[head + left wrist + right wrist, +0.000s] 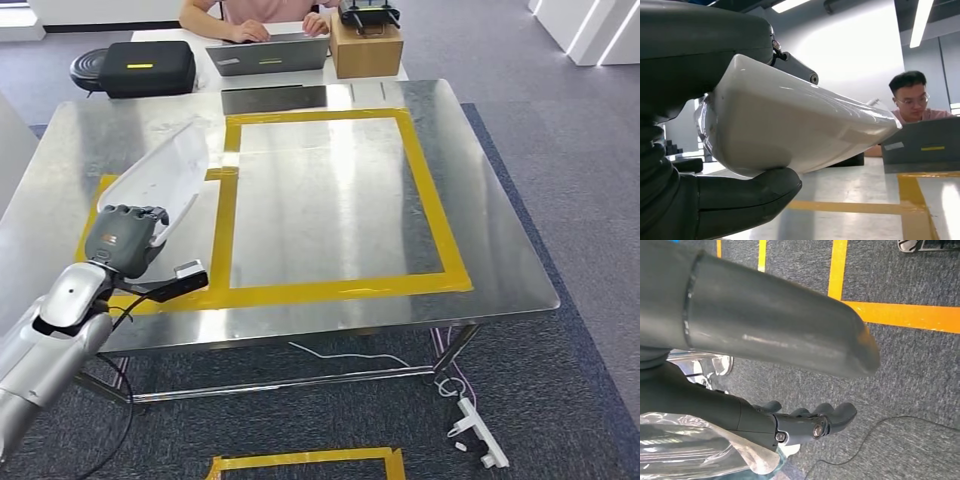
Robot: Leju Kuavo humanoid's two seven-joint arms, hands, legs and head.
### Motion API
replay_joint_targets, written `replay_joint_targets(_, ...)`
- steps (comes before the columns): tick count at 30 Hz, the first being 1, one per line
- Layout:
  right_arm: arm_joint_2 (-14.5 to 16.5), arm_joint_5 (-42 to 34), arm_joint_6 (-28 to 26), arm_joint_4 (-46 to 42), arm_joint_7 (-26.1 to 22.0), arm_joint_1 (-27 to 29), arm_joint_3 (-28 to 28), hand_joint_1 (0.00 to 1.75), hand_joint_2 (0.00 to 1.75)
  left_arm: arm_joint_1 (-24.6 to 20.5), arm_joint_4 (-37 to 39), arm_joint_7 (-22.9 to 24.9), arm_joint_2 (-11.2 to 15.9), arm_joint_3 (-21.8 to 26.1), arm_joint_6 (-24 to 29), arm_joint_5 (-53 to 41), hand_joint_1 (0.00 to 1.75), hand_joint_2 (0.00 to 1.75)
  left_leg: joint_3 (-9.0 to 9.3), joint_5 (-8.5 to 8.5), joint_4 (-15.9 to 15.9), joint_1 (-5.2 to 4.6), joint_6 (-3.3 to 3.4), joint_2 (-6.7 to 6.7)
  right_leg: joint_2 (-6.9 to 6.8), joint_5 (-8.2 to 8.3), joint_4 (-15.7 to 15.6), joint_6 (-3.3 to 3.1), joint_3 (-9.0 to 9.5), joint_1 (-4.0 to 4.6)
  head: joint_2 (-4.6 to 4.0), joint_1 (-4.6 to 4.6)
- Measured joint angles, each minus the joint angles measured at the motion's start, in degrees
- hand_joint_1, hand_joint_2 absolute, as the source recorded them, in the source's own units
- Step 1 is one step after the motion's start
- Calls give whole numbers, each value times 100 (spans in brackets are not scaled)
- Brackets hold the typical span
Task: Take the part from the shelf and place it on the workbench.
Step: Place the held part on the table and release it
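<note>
Head view: the white part (162,172) is gripped at its near end by the left hand (124,238), fingers closed around it, above the desk (498,270). Judged light, rigid, smooth, slippery. The right hand (817,422) hangs loosely curled, empty.

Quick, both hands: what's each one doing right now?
Left hand: holding the white part over the workbench.
Right hand: hanging over the carpet, empty.
</note>
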Motion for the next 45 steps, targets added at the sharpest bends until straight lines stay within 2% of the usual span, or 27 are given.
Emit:
replay_joint_targets(4,-14,-8,0,-23,28,-18,41,0,0,-355,459,80,-205,-217,-265,1,175,175,-2,2,1,0,2,0,0,3,0,4,-1,-1,0,1)
replay_joint_targets(8,-28,-57,-3,-25,29,-30,52,0,0,-593,881,375,-332,-435,-774,-125,175,175,-2,2,1,-1,3,1,1,3,0,4,-1,-1,0,1)
replay_joint_targets(14,-31,-119,-15,-25,30,-30,63,0,0,-776,1361,664,-422,-673,-1113,-241,175,175,-2,2,1,0,3,1,1,3,0,4,-2,-1,0,1)
replay_joint_targets(19,-31,-191,-56,-25,44,-17,63,0,0,-949,1918,1164,-447,-784,-1642,-431,175,175,-2,2,0,0,2,2,3,3,3,4,-1,1,0,0)
replay_joint_targets(23,-31,-228,-96,-25,43,4,64,0,0,-1077,2384,1337,-383,-800,-1729,-505,0,175,0,2,0,0,1,2,2,2,6,4,0,1,0,-1)
replay_joint_targets(27,-36,-227,-98,-25,9,34,75,0,0,-1063,2637,1188,-318,-752,-1409,-382,0,0,-2,5,0,2,-2,1,-1,2,7,4,-2,4,0,0)
replay_joint_targets(33,-37,-235,-92,-25,-37,35,90,0,0,-993,2748,1044,-322,-620,-849,-299,0,0,-2,6,0,2,-2,1,-2,2,7,4,-1,3,0,1)
replay_joint_targets(45,-54,-338,-71,-25,-97,42,126,0,0,-839,2262,1015,-363,-553,-534,-456,0,0,-2,5,4,-2,-2,0,-2,3,6,5,-1,-2,0,0)
